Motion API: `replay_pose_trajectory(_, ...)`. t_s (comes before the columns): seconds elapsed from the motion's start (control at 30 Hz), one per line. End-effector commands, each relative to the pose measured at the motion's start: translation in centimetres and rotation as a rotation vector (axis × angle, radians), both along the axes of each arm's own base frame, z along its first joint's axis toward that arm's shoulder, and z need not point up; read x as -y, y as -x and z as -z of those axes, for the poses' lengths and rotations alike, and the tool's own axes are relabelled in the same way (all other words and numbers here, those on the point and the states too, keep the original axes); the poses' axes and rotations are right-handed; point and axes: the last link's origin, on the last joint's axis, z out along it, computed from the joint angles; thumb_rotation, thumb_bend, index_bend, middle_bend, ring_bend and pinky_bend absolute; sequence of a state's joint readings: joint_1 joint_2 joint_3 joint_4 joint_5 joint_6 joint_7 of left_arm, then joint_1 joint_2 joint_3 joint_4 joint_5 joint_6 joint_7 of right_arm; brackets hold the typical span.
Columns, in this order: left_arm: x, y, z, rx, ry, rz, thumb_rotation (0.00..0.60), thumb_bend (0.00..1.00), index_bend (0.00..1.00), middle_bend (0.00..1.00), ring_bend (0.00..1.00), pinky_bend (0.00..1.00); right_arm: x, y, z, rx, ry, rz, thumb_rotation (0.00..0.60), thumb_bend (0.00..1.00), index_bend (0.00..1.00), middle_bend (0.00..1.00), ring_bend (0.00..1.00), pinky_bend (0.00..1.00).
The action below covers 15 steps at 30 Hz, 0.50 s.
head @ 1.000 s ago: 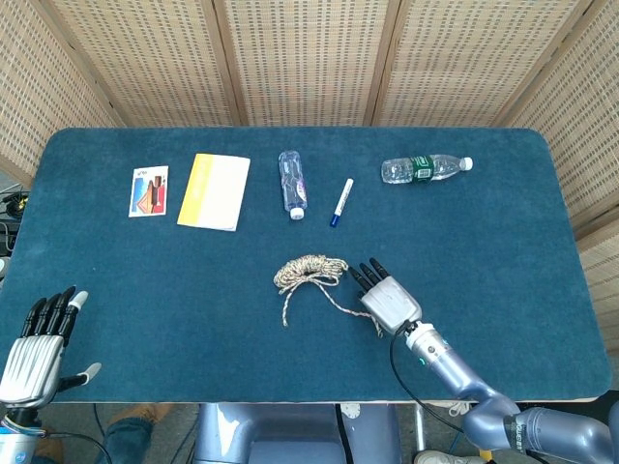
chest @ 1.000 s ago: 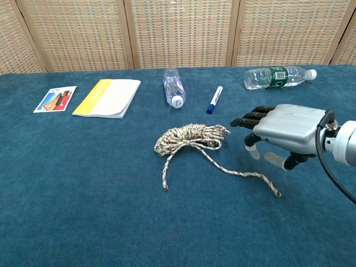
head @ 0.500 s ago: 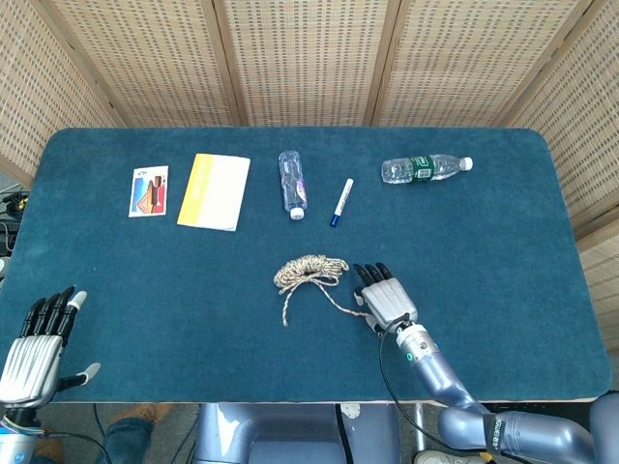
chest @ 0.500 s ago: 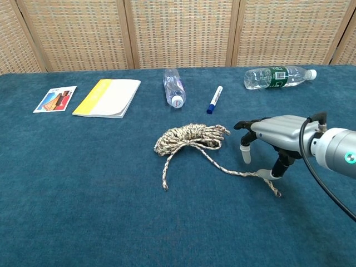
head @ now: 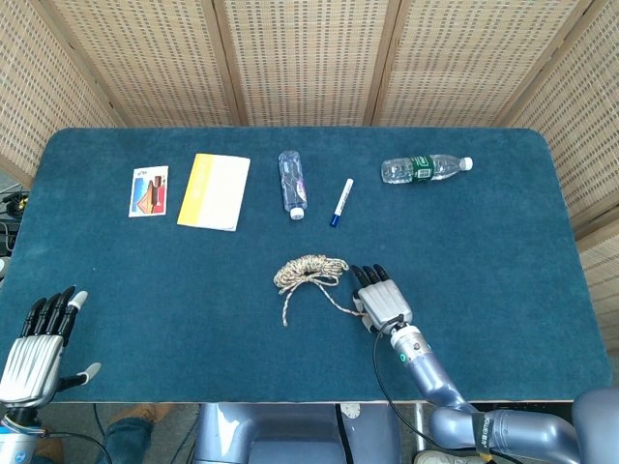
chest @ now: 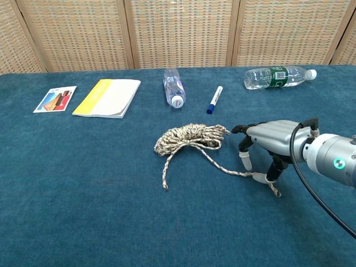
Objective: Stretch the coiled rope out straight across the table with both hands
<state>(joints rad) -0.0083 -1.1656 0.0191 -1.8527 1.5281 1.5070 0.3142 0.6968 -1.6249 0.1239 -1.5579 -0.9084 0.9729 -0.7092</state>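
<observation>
The coiled tan rope [head: 309,271] [chest: 192,137] lies near the table's middle. One short tail runs toward the front and a longer tail [chest: 233,169] trails off to the right. My right hand [head: 382,300] [chest: 270,142] is arched palm-down over that longer tail, close to its end. Its fingertips [chest: 243,163] reach down to the cloth and its thumb tip touches the rope, but no closed pinch shows. My left hand [head: 34,348] hovers at the table's front left corner, far from the rope, with fingers spread and nothing in it. The chest view does not show it.
Along the far side lie a small card [head: 148,190], a yellow booklet [head: 215,190], a clear bottle [head: 292,182], a blue-capped marker [head: 340,201] and a green-labelled bottle [head: 426,168]. The blue table [head: 503,290] is backed by wicker screens.
My right hand has come down and slightly left onto the rope's right tail, its fingers curving to the cloth. The rope and my left hand have not moved.
</observation>
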Motion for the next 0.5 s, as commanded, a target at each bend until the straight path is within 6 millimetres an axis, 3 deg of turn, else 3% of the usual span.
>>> replay_pose_trajectory(0.03,-0.01,0.01,0.01,0.0,0.0,-0.001,0.6,0.0,0.0,0.0,0.0,0.0,0.02,0.04,0.04,0.0,0.0,0.002,0.6,0.33,0.52,0.0,0.0,0.0)
replay_pose_trajectory(0.5,-0.03,0.03,0.11,-0.002,0.002,-0.003,0.6,0.0,0.0,0.0,0.0,0.0,0.06,0.15,0.92,0.005,-0.001,0.015,0.6,0.33,0.52,0.0,0.0,0.0)
